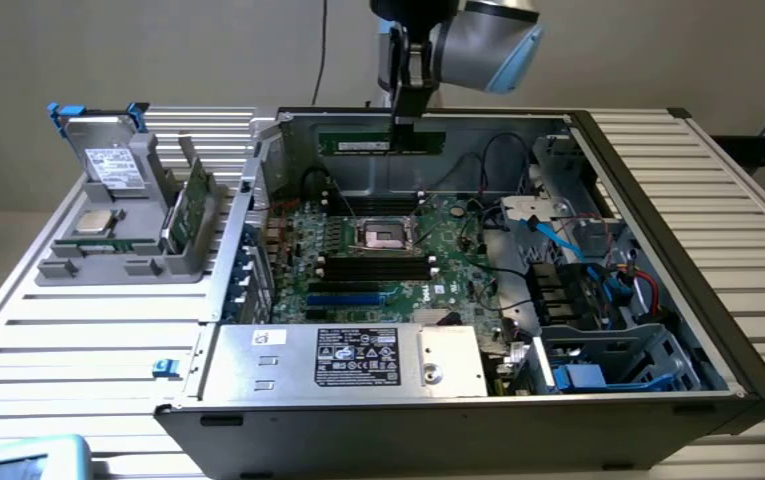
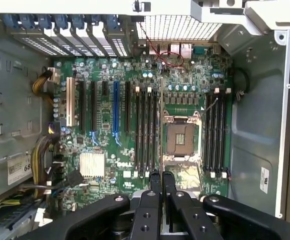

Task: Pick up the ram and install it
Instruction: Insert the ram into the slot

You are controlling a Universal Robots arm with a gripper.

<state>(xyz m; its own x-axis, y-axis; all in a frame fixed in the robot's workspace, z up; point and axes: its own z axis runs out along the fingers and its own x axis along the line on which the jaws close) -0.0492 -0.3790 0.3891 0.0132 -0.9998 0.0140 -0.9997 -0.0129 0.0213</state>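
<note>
My gripper [image 1: 409, 118] is shut on the ram [image 1: 371, 144], a long green stick held level near its middle. It hangs in the air over the open computer case [image 1: 649, 200], near the case's back wall and above the motherboard [image 1: 456, 275]. In the wrist view the ram [image 2: 161, 125] shows edge-on as a thin line running out from my gripper [image 2: 161, 181]. That line lies between the black memory slots [image 2: 147, 135] and the bare processor socket [image 2: 183, 138]. A second bank of slots [image 2: 215, 135] sits on the socket's other side.
A grey holder [image 1: 62, 268] on the exterior view's left carries a silver drive with blue tabs [image 1: 113, 160], a small square chip [image 1: 93, 222] and another green board [image 1: 195, 205]. The power supply [image 1: 342, 360] fills the case front; cables and a drive cage [image 1: 609, 350] crowd its right.
</note>
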